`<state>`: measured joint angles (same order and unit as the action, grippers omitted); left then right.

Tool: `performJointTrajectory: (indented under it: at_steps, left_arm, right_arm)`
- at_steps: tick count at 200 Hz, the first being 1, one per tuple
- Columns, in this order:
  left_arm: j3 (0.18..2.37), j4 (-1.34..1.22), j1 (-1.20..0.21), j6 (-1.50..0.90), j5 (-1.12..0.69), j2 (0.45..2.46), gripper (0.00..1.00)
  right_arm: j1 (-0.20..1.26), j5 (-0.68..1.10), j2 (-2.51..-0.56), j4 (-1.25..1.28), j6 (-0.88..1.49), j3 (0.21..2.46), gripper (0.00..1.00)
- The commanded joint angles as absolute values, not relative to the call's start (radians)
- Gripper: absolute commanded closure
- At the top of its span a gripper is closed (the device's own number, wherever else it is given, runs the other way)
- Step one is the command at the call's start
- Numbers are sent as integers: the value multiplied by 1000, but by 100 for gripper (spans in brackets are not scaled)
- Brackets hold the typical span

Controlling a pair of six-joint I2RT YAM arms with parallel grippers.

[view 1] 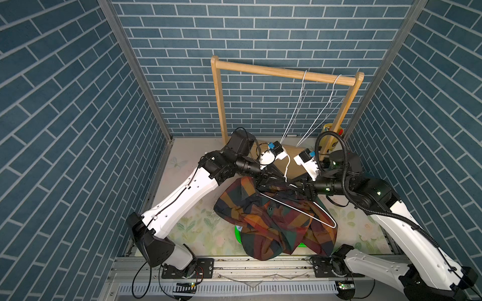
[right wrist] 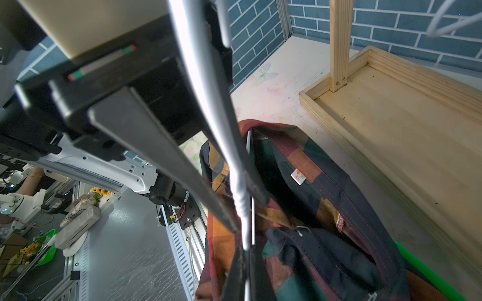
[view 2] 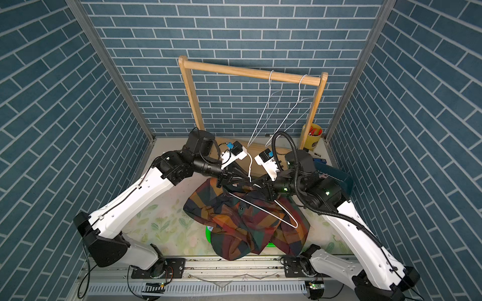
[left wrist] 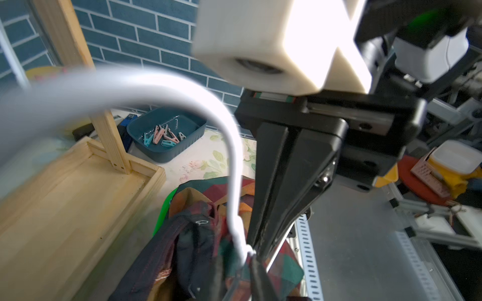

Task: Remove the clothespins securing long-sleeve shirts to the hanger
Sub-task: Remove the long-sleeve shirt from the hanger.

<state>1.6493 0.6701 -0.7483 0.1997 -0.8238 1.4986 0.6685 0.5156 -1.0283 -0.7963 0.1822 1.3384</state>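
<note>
Several pink and teal clothespins (left wrist: 163, 136) lie loose in a dark teal tray (left wrist: 167, 153). In a top view that tray (view 2: 344, 179) sits right of centre, partly behind the right arm (view 2: 360, 239). One plaid shirt (view 1: 273, 224) is heaped at lower centre of both top views. It lies over a green basket (view 1: 237, 232) on the floral desk (view 1: 198, 229) with a white wire hanger (left wrist: 233, 166) over it. Right jaws are clamped together on the hanger's twisted neck. Left jaws stand slightly apart, one on either side of that neck. Behind, at upper centre, a wooden rack (view 1: 260, 69) carries two more wire hangers (view 1: 304, 80).
</note>
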Motion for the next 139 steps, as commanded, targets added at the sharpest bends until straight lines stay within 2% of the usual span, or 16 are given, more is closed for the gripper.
performJointTrajectory:
  at_steps: [1,14,46,86,111,139]
  left_arm:
    - [1662,687,-739,195,-788,1497,55]
    - [1648,665,-728,173,-763,1486,47]
    - [1585,576,-670,99,-702,1424,34]
    - [1472,500,-532,-12,-585,1283,28]
    - [1427,628,-467,-17,-506,1221,26]
    - [1274,704,-464,-68,-457,1140,26]
  right_arm:
    - [669,504,-986,-833,156,1326,100]
    - [669,496,-972,-860,158,1318,100]
    - [669,422,-909,-920,168,1295,100]
    - [668,276,-869,-1031,181,1335,100]
    - [669,172,-875,-1119,189,1424,100]
    - [668,127,-909,-1174,187,1554,100]
